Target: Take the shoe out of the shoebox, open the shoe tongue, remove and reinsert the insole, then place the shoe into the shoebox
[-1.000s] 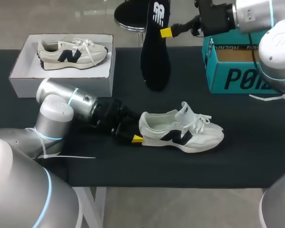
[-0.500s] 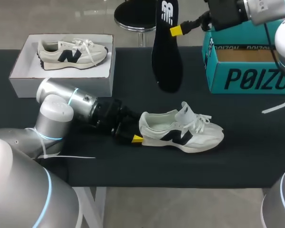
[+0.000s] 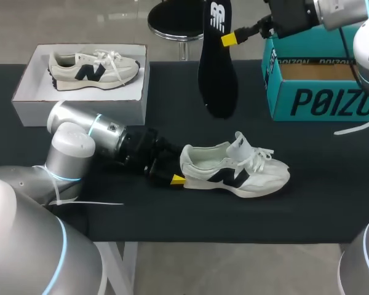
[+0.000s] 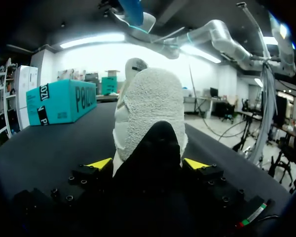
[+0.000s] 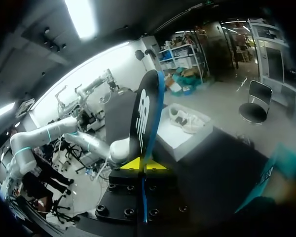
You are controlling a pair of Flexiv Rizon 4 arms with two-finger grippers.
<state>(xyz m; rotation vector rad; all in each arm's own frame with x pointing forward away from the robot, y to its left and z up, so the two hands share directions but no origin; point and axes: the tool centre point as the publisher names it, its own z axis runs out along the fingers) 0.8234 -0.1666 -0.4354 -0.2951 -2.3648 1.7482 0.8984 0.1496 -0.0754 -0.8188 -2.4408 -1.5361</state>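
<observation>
Head view, nearest first: the left gripper (image 3: pixel 176 177) sits low on the desk (image 3: pixel 332 203), clamped on the heel of the shoe (image 3: pixel 234 172). The shoe lies on its sole with its long axis across the desk, heel toward that gripper, toe pointing to the right side, tongue raised and the opening facing up. Beyond and above it the insole (image 3: pixel 216 67) hangs almost upright, broad toe end down, pinched near its upper end by the right gripper (image 3: pixel 229 39), which comes in from the far right. The insole's lower end hangs behind the shoe's opening, so reinsertion likely means bringing it forward and down, toe first, along the shoe's length. Farther back stand a white box (image 3: pixel 80 101) holding a second shoe (image 3: pixel 92 67) at left and the teal shoebox (image 3: pixel 313 98) at right. Only the left wrist view shows both yellow tips pressed on either side of the heel. The right wrist view shows the insole edge-on between its closed tips.
</observation>
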